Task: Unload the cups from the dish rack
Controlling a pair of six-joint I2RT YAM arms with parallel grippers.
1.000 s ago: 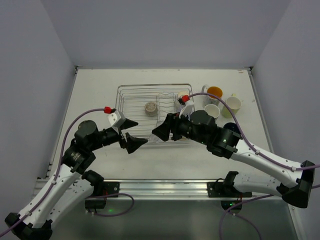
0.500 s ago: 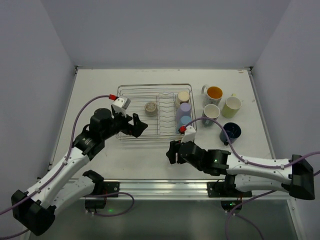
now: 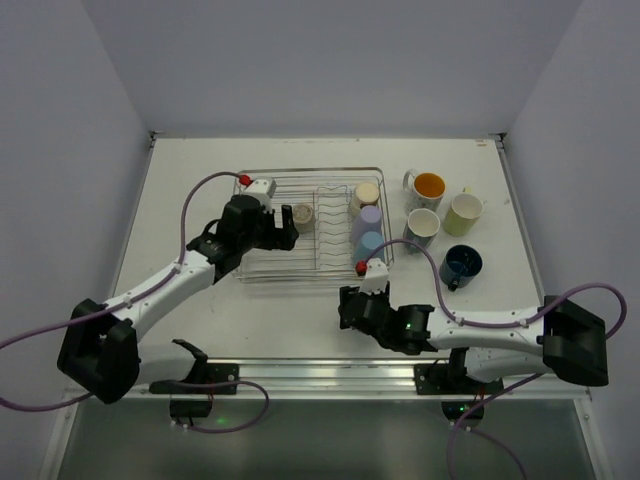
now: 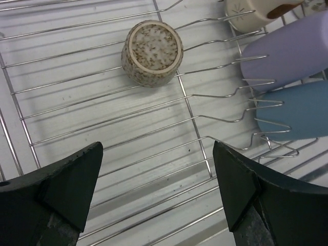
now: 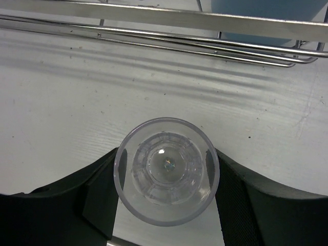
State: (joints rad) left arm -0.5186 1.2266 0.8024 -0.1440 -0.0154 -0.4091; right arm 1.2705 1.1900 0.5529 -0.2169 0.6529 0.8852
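The silver wire dish rack (image 3: 262, 192) holds a speckled cup (image 3: 301, 214) upside down, and a cream cup (image 3: 367, 192), a lavender cup (image 3: 370, 217) and a light blue cup (image 3: 371, 243) lying in the slot wires. My left gripper (image 3: 284, 228) is open over the rack floor (image 4: 102, 128), just short of the speckled cup (image 4: 152, 52). My right gripper (image 3: 351, 304) is shut on a clear glass cup (image 5: 166, 177), upright, low over the table in front of the rack (image 5: 154, 18).
Right of the rack stand a white mug with an orange inside (image 3: 428, 186), a yellow-green mug (image 3: 464, 210), a grey-white mug (image 3: 423, 224) and a dark blue cup (image 3: 462, 264). The lavender (image 4: 287, 51) and light blue (image 4: 294, 110) cups lie right of my left gripper.
My left gripper has moved down over the rack floor. My right gripper has drawn back from the rack towards the near table edge.
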